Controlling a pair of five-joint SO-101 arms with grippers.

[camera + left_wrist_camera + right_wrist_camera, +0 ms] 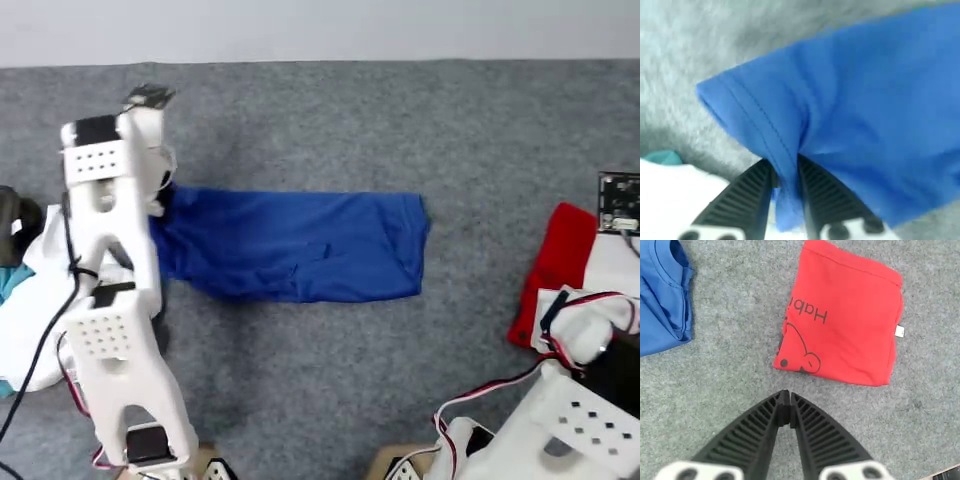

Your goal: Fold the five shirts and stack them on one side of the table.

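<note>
The blue shirt, folded into a long band, lies in the middle of the grey surface. Its left end is hidden behind the left arm, where the left jaws are clamped on a hemmed corner. The folded red shirt lies at the right edge, partly hidden under the right arm; the right jaws hang empty, pressed together, beside it.

Soft, bright, even light falls from above on the grey table. The blue shirt casts a dim shadow on the table under its raised edge, and its folds look darker.
</note>
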